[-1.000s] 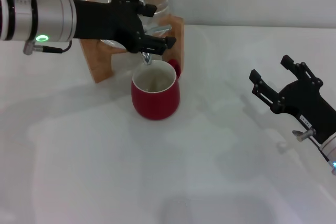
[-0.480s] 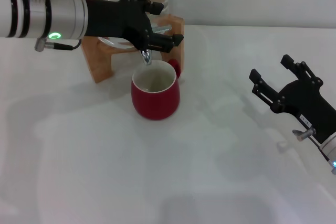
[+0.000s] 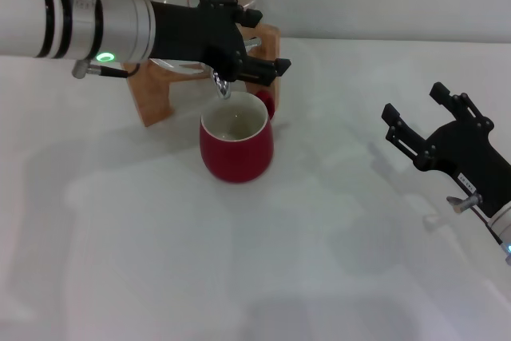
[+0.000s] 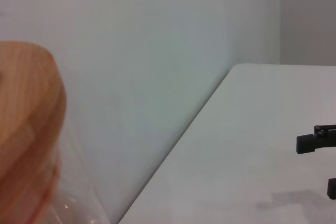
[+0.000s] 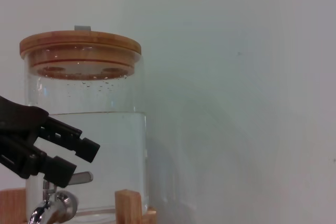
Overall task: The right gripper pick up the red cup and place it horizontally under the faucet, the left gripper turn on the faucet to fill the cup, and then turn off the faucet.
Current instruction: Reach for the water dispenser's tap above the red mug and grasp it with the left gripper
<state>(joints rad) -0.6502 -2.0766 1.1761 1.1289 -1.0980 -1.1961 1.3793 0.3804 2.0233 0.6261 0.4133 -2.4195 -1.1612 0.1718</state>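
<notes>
— Red cup sits upright right under the faucet, mouth up, its handle turned toward the wooden stand. So that part looks done to me.

— And the left gripper is right at the faucet, prongs spread, one above and one below the lever as far as I can make out. I can't tell whether they actually touch it.

— That's my worry. If the prongs slide past the lever instead of catching it, the tap won't turn, or it turns halfway and just dribbles.

— Or the opposite: it opens fully and the claw loses the lever before closing it. The glass jar above the faucet holds plenty of water, and that cup is squat. It would overflow onto the table.

— Push too hard sideways and the whole stand could shift, too. Then the spout is no longer over the cup's mouth.

— The right gripper?

— Well away from the faucet, off toward the table's right side, fingers apart, holding nothing. Out of harm's way, I'd say.

— Is there water in the cup yet?

— Can't say from here; the inside just looks pale.
</notes>
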